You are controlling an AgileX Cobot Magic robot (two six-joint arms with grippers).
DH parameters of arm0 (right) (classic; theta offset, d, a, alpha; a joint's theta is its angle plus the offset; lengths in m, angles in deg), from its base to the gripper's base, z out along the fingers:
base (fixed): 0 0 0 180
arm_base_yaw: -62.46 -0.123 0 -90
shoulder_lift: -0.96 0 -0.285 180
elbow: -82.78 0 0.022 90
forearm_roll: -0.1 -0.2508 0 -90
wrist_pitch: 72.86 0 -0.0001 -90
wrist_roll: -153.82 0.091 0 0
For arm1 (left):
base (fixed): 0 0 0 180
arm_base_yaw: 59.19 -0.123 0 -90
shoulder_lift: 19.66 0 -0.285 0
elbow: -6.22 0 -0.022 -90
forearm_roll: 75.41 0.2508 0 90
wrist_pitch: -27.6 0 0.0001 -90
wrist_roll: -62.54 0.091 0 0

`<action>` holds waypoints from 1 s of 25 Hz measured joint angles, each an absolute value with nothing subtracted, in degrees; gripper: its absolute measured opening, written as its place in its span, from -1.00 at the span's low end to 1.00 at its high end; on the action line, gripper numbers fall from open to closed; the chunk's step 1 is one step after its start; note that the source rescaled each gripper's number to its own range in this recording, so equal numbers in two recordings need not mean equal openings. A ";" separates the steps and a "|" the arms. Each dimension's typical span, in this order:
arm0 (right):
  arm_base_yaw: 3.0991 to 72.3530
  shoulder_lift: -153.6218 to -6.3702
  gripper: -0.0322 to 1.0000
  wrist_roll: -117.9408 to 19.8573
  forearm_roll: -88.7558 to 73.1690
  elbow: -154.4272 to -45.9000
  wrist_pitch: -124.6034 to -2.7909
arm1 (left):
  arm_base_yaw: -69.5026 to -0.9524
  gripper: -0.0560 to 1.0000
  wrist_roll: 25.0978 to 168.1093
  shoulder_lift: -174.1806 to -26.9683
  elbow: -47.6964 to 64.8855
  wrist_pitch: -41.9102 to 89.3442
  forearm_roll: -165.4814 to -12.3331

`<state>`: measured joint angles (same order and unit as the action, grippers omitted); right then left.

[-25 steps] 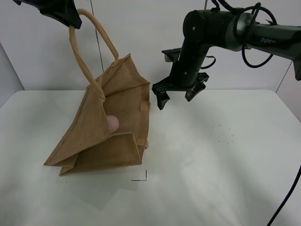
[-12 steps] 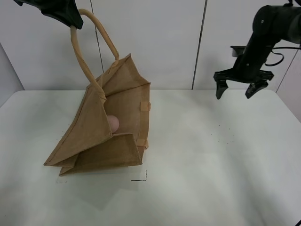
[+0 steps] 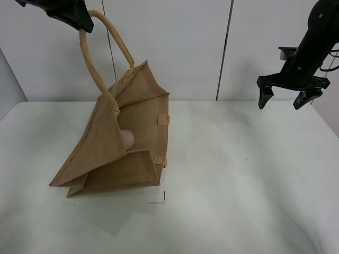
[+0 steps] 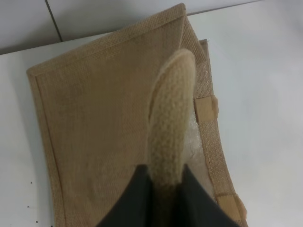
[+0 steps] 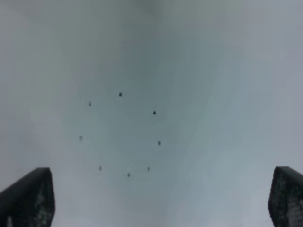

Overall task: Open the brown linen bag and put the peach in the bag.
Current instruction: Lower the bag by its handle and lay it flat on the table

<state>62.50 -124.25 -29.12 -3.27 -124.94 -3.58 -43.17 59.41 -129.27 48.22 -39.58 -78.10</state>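
Observation:
The brown linen bag point(image 3: 124, 143) stands tilted on the white table, its mouth pulled open toward the right. My left gripper point(image 3: 79, 24) is shut on one rolled handle point(image 3: 95, 69) and holds it up high; the left wrist view shows the handle point(image 4: 169, 132) pinched between the fingers above the bag point(image 4: 99, 123). The pink peach point(image 3: 127, 138) sits inside the bag, partly hidden by the front flap. My right gripper point(image 3: 285, 96) is open and empty, raised at the far right above the table. In the right wrist view its fingertips point(image 5: 28, 196) frame bare table.
A ring of small dark dots point(image 3: 251, 151) marks the table on the right, also seen in the right wrist view point(image 5: 123, 135). A thin black corner mark point(image 3: 160, 199) lies in front of the bag. White wall panels stand behind the table.
My right gripper has swung away from the bag's mouth to the far right. The bag, the peach and my left gripper have not moved.

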 joint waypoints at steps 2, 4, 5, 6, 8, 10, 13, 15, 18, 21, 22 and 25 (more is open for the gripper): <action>62.24 -120.34 1.00 -29.68 -3.39 -121.11 -3.64 | -43.17 -0.89 59.43 -129.27 48.22 -39.58 -78.10; 62.13 -115.98 1.00 -29.87 -3.56 -115.26 -3.64 | -43.17 -0.89 59.43 -129.27 48.22 -39.58 -78.10; 62.13 -113.29 1.00 -29.92 -3.61 -111.81 -3.64 | -43.17 -0.89 59.43 -129.27 48.22 -39.58 -78.10; 62.13 -110.33 1.00 -29.99 -3.61 -108.72 -3.64 | -43.17 -0.89 59.43 -129.27 48.22 -39.58 -78.10; 62.13 -104.57 1.00 -30.16 -3.53 -100.79 -3.64 | -43.17 -0.89 59.43 -129.27 48.22 -39.58 -78.10; 62.13 -97.92 1.00 -30.54 -3.53 -93.29 -3.58 | -43.17 -0.89 59.43 -129.27 48.22 -39.58 -78.10; 62.13 -88.21 1.00 -30.91 -3.49 -82.30 -3.45 | -43.17 -0.89 59.43 -129.27 48.22 -39.58 -78.10; 62.13 -81.73 1.00 -30.96 -3.49 -75.48 -3.45 | -43.17 -0.89 59.43 -129.27 48.22 -39.58 -78.10; 62.13 -71.52 1.00 -31.03 -3.43 -66.89 -5.33 | -43.17 -0.89 59.48 -129.27 48.22 -39.58 -78.10; 62.13 -60.36 1.00 -30.24 -3.43 -59.35 -9.71 | -43.17 -0.89 59.48 -129.27 48.22 -39.58 -78.10; 62.13 -57.26 1.00 -30.07 -3.43 -56.95 -10.83 | -43.17 -0.89 59.48 -129.27 48.22 -39.58 -78.10; 62.13 -46.97 1.00 -30.02 -3.38 -51.26 -12.95 | -43.17 -0.89 59.48 -129.27 48.22 -39.58 -78.10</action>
<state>62.13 -46.97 -30.02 -3.38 -51.26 -12.95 -43.17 59.48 -129.27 48.22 -39.58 -78.10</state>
